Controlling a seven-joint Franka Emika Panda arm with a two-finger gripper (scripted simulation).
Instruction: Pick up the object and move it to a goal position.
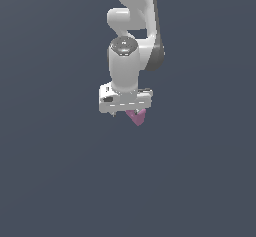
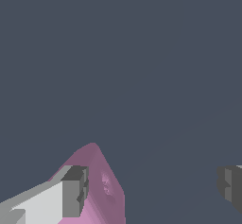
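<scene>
In the wrist view, one finger pad (image 2: 73, 192) is seen against the pink block (image 2: 101, 183), the other set well apart, so the gripper (image 2: 151, 190) is spread wide. In the exterior view, the block (image 1: 136, 116) is seen under the gripper (image 1: 125, 112)

Plain pink-magenta block (image 1: 137, 116), white arm (image 1: 131, 41) with grey fingertips (image 2: 75, 191), all against flat slate-blue ground (image 1: 50, 171).

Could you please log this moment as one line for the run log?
gripper: open | block: pink, beside one finger, other finger apart | grasp: not closed | exterior view: block showing under gripper
</scene>
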